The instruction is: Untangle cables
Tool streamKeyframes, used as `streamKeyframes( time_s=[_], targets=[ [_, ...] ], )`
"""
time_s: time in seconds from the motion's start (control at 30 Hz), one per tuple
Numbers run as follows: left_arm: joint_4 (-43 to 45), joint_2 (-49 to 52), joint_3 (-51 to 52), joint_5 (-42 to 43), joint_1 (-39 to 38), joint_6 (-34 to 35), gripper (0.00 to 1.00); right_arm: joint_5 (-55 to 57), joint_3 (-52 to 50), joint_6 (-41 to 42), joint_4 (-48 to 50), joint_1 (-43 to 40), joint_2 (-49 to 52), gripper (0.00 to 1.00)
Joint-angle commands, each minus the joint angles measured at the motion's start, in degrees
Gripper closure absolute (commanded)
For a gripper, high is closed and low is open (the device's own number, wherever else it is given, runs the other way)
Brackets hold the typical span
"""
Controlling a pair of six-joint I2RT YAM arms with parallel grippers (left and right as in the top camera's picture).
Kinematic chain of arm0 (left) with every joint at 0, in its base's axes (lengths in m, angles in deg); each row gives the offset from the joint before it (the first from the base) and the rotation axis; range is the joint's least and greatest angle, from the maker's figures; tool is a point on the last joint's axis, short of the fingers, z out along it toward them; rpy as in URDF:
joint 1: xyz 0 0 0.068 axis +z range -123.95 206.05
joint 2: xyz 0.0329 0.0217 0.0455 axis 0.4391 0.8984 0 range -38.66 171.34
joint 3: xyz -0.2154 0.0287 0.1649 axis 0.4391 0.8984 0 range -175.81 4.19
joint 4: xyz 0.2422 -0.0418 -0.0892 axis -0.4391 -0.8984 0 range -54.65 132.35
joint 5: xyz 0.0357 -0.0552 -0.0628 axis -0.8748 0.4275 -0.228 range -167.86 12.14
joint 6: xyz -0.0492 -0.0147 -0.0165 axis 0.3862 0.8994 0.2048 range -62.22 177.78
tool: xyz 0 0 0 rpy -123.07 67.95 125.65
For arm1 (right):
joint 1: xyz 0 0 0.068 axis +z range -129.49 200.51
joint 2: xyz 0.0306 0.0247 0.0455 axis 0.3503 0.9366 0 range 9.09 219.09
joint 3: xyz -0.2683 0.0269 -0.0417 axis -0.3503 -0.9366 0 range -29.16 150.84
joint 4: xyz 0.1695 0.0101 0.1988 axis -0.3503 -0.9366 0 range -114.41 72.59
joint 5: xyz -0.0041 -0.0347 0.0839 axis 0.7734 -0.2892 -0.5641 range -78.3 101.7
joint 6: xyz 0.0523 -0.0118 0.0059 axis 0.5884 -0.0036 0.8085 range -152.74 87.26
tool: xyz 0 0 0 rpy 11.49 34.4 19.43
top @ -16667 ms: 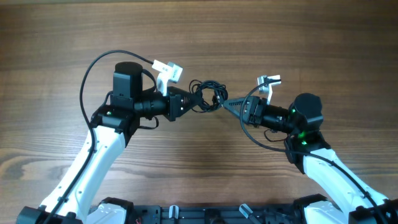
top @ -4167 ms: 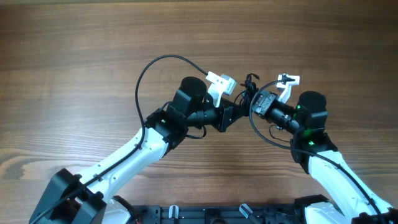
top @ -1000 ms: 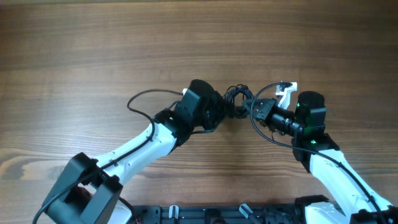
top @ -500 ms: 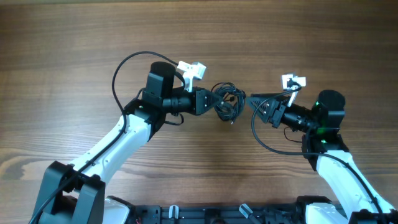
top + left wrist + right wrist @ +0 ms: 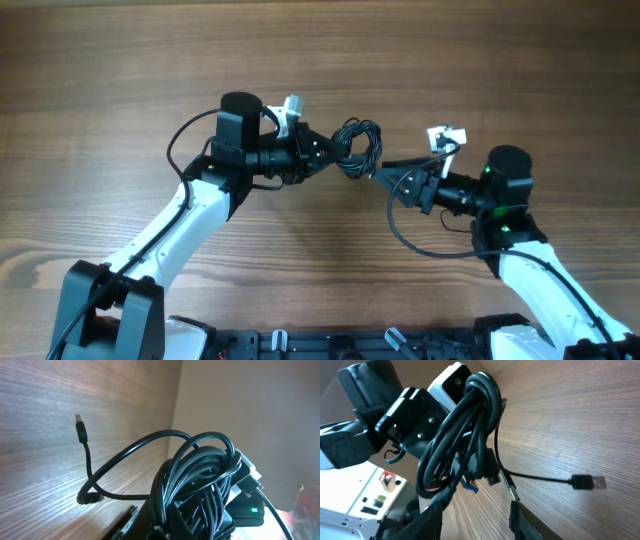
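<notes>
**Left gripper** [image 5: 322,152]: closed on the cables [image 5: 360,148], as far as I can judge. Its own wrist view is filled by the bundle rising out of the jaws, which hides the pads. The bundle is carried off the table [image 5: 500,60], between the two arms and nearer the left.

**Cables:** one tight dark coil of many turns lying on each other, with one wider loop standing out from it. A loose strand [image 5: 540,478] hangs from the coil above the wood. It ends in a plug [image 5: 585,481] hanging in the air, well clear of the knot.

**Right gripper** [image 5: 384,167]: spread, holding nothing. Its fingers [image 5: 522,522] stand apart below the coil, tips just beside its lower right edge. Whether they touch it cannot be told.

**Change over the last half second:** the left arm has drawn back and up, taking the coil with it. The right gripper, then a little apart from the bundle, has come in to its edge. A second ago both arms crowded the knot.

**Reading:** the coil looks no looser than it was, and only the plugged strand hangs free, so the task is early. The right gripper seems set for a fresh grip. The likely place is the standing loop or the loose strand, drawn away from the left gripper's hold. The risk is seizing several turns together, which would tighten the knot.
</notes>
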Motion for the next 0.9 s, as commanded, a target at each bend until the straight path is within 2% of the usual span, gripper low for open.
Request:
streamKeyframes(
  time_s=[0.0, 0.27, 0.3, 0.37, 0.43, 0.47, 0.53, 0.57, 0.6, 0.63, 0.7, 0.8, 0.83, 0.87],
  targets=[
    [0.4, -0.9, -0.3, 3.7, -0.6, 1.6, 0.96, 5.7, 0.4, -0.5, 0.4, 1.0, -0.1, 0.55],
    [0.4, -0.9, -0.3, 3.7, -3.5, 1.6, 0.96, 6.7, 0.4, 1.0, 2.3, 1.0, -0.1, 0.58],
    [0.4, -0.9, -0.3, 3.7, -3.5, 1.6, 0.96, 7.1, 0.4, 1.1, 2.3, 1.0, -0.1, 0.60],
    [0.4, -0.9, -0.3, 3.7, -3.5, 1.6, 0.96, 11.4, 0.4, 4.7, 1.8, 1.0, -0.1, 0.75],
    [0.4, -0.9, -0.3, 3.7, -3.5, 1.5, 0.96, 15.1, 0.4, 8.1, 1.4, 1.0, -0.1, 0.83],
    [0.4, -0.9, -0.3, 3.7, -3.5, 0.6, 0.96, 16.4, 0.4, 9.0, 0.7, 1.0, -0.1, 0.85],
    [0.4, -0.9, -0.3, 3.7, -3.5, -5.7, 0.96, 19.3, 0.4, 9.5, -2.4, 1.0, -0.1, 0.84],
    [0.4, -0.9, -0.3, 3.7, -3.5, -8.2, 0.96, 19.8, 0.4, 9.4, -4.0, 0.8, -0.1, 0.82],
    [0.4, -0.9, -0.3, 3.6, -3.5, -11.2, 0.96, 18.5, 0.4, 9.3, -4.9, -0.2, -0.1, 0.72],
    [0.3, -0.9, -0.3, 3.2, -3.5, -13.9, 0.96, 15.9, 0.4, 9.2, -5.0, -1.9, -0.1, 0.56],
    [-1.3, -0.9, -0.3, -0.4, -3.5, -19.6, 0.96, 10.0, 0.4, 9.3, -4.6, -7.2, -0.1, 0.37],
    [-2.8, -0.9, -0.3, -9.0, -3.8, -21.8, 0.96, -7.4, 0.4, 9.3, -0.3, -10.9, -0.1, 0.25],
    [-2.8, -0.9, -0.3, -13.4, -4.5, -21.8, 0.96, -13.0, 0.4, 8.9, 1.1, -10.6, -0.1, 0.23],
    [-2.4, -0.9, -0.3, -16.5, -5.8, -21.8, 0.96, -14.0, 0.4, 7.1, 0.7, -10.1, -0.1, 0.24]
  ],
)
